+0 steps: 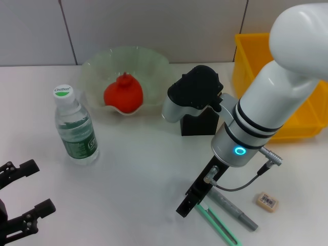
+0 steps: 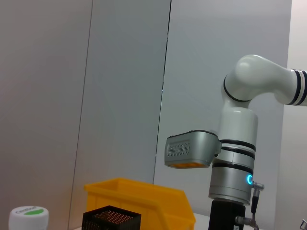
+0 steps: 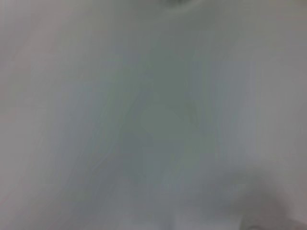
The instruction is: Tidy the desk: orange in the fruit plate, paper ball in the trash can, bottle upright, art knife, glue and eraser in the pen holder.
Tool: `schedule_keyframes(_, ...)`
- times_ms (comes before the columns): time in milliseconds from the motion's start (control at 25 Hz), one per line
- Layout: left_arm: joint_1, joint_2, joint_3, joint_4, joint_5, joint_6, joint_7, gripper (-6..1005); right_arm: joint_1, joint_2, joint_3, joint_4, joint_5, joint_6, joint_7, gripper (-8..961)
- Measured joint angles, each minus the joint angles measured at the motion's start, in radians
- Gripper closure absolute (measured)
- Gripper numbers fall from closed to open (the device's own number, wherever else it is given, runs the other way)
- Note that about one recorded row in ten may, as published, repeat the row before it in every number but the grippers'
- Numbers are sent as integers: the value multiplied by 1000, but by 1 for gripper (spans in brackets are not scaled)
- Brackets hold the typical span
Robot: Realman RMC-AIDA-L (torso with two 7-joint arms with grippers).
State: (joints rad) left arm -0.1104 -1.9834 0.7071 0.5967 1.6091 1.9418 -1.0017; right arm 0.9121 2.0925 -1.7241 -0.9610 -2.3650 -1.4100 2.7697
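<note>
I am holding my right tool (image 1: 190,201) low over the green art knife (image 1: 219,225) on the surface (image 1: 138,169); I cannot tell its grip. My left tool (image 1: 23,197) is sitting wide open.

We note a glossy white cylindrical right arm (image 1: 277,97) with black bands, a glowing cyan ring light and a grey cable. Its black right gripper (image 1: 192,197) carries a silver wrist housing. The left gripper (image 1: 20,205) is matte black.
</note>
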Motion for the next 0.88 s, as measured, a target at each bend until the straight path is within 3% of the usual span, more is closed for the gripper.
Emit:
schedule_keyframes(520, 2, -2, 0, 0, 0, 0, 0, 152, 1, -1, -2, 19, -11, 7, 11, 282)
schedule_keyframes(720, 1, -4, 0, -2, 0, 0, 0, 152, 1, -2, -2, 25, -14, 7, 19, 487)
schedule_keyframes(880, 2, -6, 0, -2, 0, 0, 0, 152, 1, -2, -2, 31, -15, 14, 24, 497)
